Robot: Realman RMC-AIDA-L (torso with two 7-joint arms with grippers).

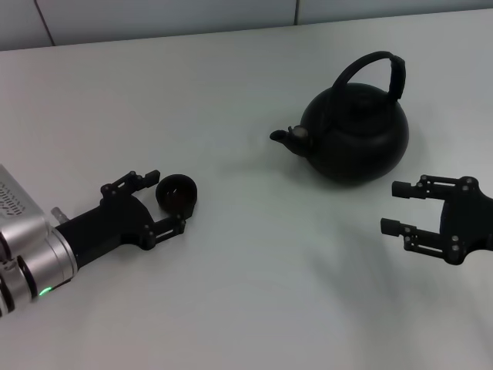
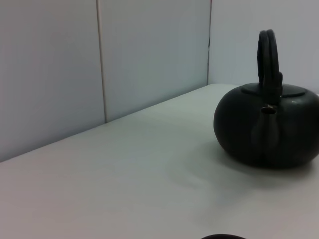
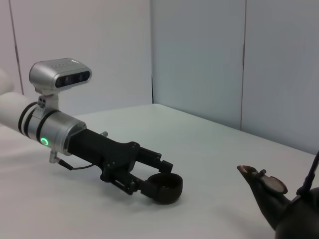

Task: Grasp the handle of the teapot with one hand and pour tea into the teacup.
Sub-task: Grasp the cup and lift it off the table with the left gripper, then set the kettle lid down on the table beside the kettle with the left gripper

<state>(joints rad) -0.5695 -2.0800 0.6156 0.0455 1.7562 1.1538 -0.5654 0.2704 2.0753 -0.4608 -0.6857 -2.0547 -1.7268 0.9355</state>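
Observation:
The matte-black teapot (image 1: 358,139) stands upright at the back right, spout pointing left, with its arched handle (image 1: 379,65) over the top. The tiny black teacup (image 1: 177,193) sits on the table at the left. My left gripper (image 1: 168,200) is open, with a finger on either side of the teacup; I cannot tell if they touch it. The right wrist view shows this gripper (image 3: 158,178) around the teacup (image 3: 167,187). My right gripper (image 1: 387,206) is open and empty, on the near right of the teapot and apart from it. The left wrist view shows the teapot (image 2: 269,129) and handle (image 2: 269,59).
The white table (image 1: 254,293) spreads in front of me, with a pale panelled wall (image 2: 99,59) behind its far edge. The spout (image 3: 259,179) shows in the right wrist view.

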